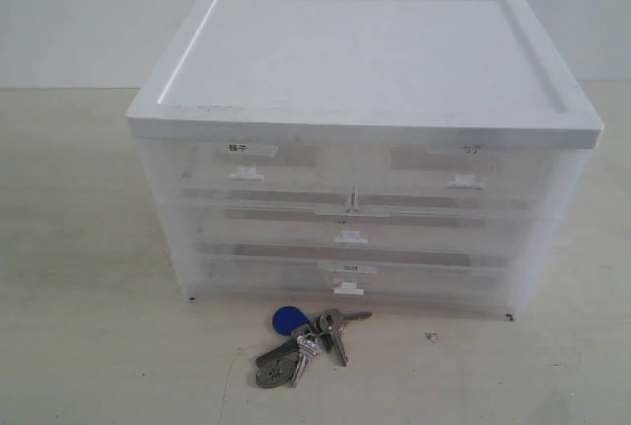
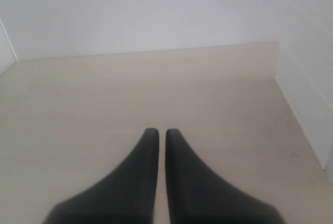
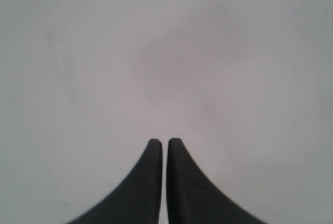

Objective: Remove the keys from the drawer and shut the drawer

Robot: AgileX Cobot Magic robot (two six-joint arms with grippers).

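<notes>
The keys (image 1: pixel 301 343), a silver-grey bunch with a round blue tag (image 1: pixel 288 320), lie on the beige table just in front of the cabinet. The drawer (image 1: pixel 266 279), the lowest full-width translucent tier with a small white handle (image 1: pixel 348 289), sits pushed in flush with the tiers above. Neither arm shows in the exterior view. My left gripper (image 2: pixel 157 131) is shut with nothing between its dark fingers, over bare table beside a white wall. My right gripper (image 3: pixel 162 141) is shut too, facing a plain pale surface.
The white-topped cabinet (image 1: pixel 365 60) fills the middle of the table, with two labelled half-width drawers (image 1: pixel 246 164) on top and two full-width ones (image 1: pixel 350 233) below them. A white side panel (image 2: pixel 307 78) stands near my left gripper.
</notes>
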